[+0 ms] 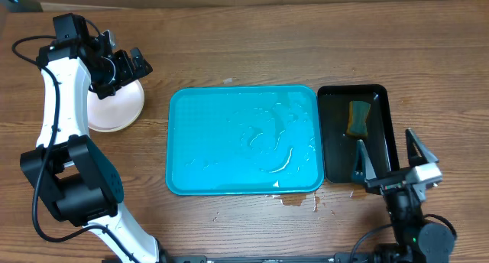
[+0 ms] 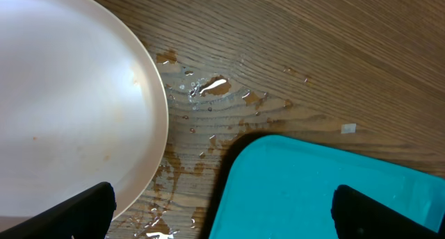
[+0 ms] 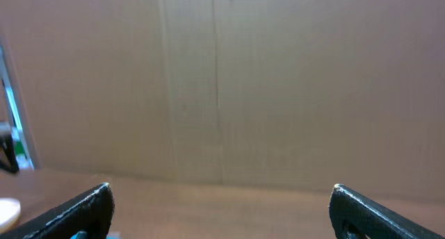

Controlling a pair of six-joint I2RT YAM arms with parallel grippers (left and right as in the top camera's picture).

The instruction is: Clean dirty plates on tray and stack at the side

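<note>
At the far left, the left gripper (image 1: 126, 64) hovered spread wide over the plates (image 1: 114, 108) — lying on the table (image 1: 252, 49) beside the wet turquoise tray (image 1: 177, 141) — while, by the black tray (image 1: 380, 102) and sponge (image 1: 357, 118), the right gripper (image 1: 384, 138) gaped, holding nothing.

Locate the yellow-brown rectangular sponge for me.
In the overhead view the yellow-brown sponge lies in the far end of the narrow black plastic tray, right of the large turquoise plastic tray.
</note>
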